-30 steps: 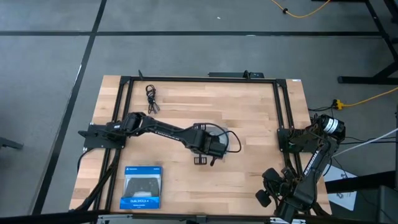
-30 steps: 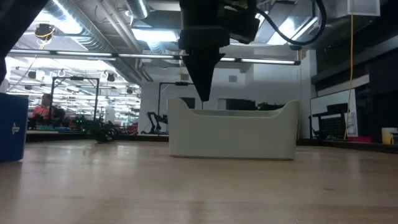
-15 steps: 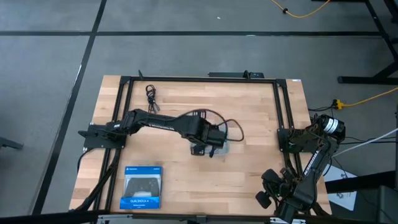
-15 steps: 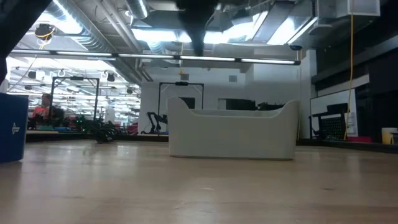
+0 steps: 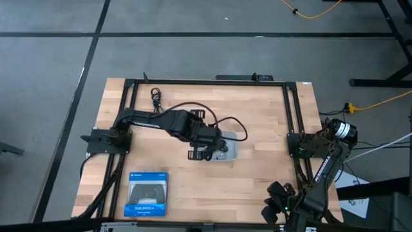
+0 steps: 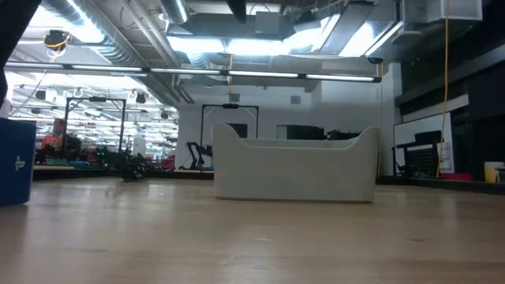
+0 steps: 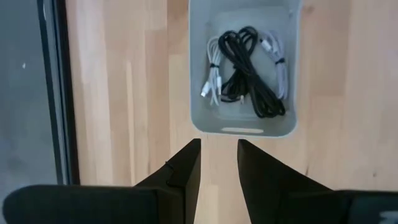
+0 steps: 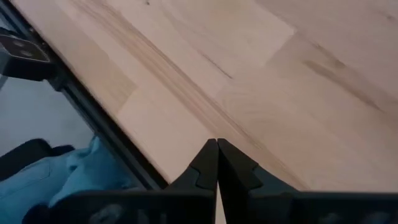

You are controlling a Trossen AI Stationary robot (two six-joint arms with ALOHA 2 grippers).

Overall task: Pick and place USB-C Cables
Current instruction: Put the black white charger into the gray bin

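A pale grey tray (image 7: 198,74) stands in the middle of the table, also in the low view (image 6: 296,170). In it lie black coiled cables (image 7: 250,78) and white ones (image 7: 213,71), each tied in its own bundle, side by side. One more black cable (image 5: 156,101) lies on the table near the far left corner. My left gripper (image 7: 217,165) hangs open high above the table, just beside the tray's rim, touching nothing; in the high view it covers part of the tray (image 5: 207,152). My right gripper (image 8: 216,152) waits shut at the near right corner (image 5: 277,201).
A blue-and-black boxed game controller (image 5: 147,193) lies near the near left corner; its blue side shows at the low view's left (image 6: 16,170). A black frame rail (image 5: 125,122) runs along the table's left and right sides. Bare wood (image 5: 257,174) lies near the tray.
My left gripper has risen from just above the tray, up out of the low view, and has drifted slightly toward the table's left. The tray has stayed where it was.
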